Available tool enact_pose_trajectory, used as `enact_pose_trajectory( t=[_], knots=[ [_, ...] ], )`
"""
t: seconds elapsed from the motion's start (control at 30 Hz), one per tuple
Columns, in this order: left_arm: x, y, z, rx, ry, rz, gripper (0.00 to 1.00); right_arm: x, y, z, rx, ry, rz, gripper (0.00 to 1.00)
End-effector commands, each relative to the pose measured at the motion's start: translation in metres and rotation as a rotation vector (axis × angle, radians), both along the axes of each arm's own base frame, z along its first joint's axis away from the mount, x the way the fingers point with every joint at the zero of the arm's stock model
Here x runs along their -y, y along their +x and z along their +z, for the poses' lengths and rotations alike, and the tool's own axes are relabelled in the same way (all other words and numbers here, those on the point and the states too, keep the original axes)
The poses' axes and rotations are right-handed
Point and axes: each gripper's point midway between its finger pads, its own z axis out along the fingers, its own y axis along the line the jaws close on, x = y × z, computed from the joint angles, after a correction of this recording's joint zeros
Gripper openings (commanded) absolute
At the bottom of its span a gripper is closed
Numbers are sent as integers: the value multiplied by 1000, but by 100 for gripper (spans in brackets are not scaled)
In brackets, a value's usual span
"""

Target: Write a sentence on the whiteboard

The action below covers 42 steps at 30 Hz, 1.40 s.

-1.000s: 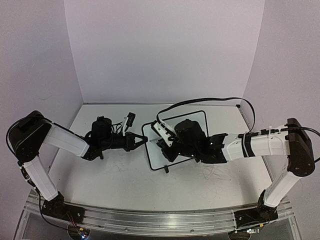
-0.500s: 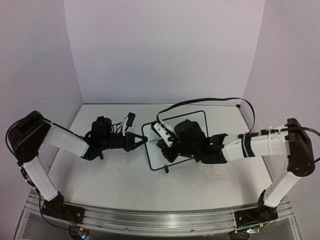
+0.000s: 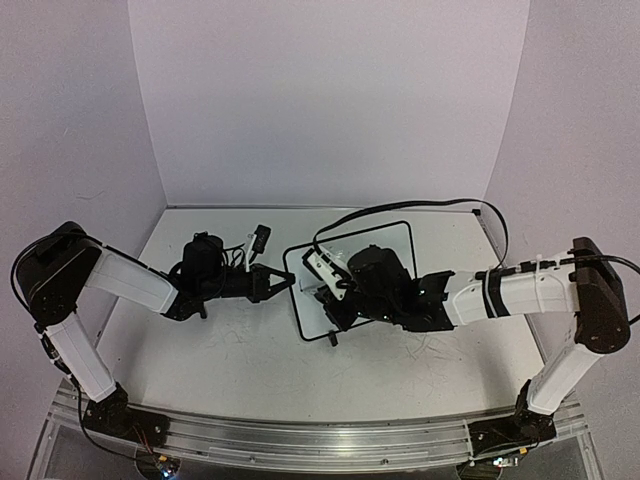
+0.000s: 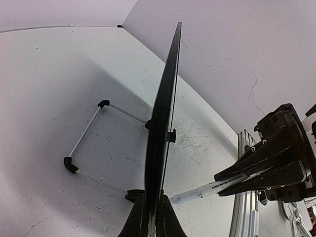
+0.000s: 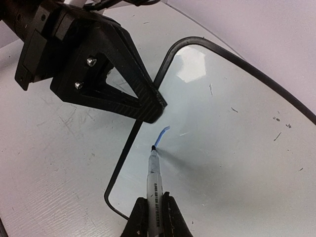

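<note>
Plain pale lilac walls (image 3: 330,100) enclose my workspace on three sides. Beneath me lies a white table (image 3: 230,360), evenly lit, scuffed with faint grey scribbles.

Scuffed white tabletop (image 3: 250,355); aluminium rail (image 3: 300,434) near edge.

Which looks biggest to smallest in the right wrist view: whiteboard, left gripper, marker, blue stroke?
1. whiteboard, though cut off by the frame
2. left gripper
3. marker, its rear end hidden
4. blue stroke

High overview and two close wrist views share the whiteboard (image 3: 312,312).
</note>
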Motion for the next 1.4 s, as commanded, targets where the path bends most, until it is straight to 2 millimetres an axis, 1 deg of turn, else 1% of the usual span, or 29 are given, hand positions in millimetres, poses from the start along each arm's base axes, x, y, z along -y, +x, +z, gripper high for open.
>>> enact_pose_trajectory(
  t=[0.0,0.33,0.63,0.73,0.77,0.83,0.9,0.93,0.97,1.0,1.1,1.27,1.37],
  knots=[
    [-4,0,2,5,19,10,0,0,-3,-10,-17,-9,-10,0],
    [-5,-2,1,4,20,10,0,0,-5,-19,-33,-21,-8,0],
    [-5,-2,1,3,22,11,0,-2,-8,-22,-40,-24,-1,0],
    [-6,-2,1,3,22,12,0,-2,-7,-17,-32,-15,-5,0],
    [-6,-2,0,3,23,12,0,-3,-7,-12,-29,-4,-4,0],
    [-6,-2,0,1,24,12,0,-5,-9,5,-20,38,5,0],
    [-6,-2,0,2,23,12,0,-3,-12,27,-2,98,13,0],
    [-6,-2,1,3,23,13,0,-2,-14,35,7,120,19,0],
    [-6,-2,1,3,23,14,0,-1,-14,40,13,131,23,0],
    [-6,-3,0,2,24,14,0,0,-14,41,16,135,23,0],
    [-7,-3,1,4,23,16,0,1,-10,32,19,111,10,0],
    [-8,-3,1,2,23,18,0,0,-9,33,24,109,11,0],
    [-7,-3,2,0,22,18,0,-1,-8,29,30,95,11,0]
  ],
)
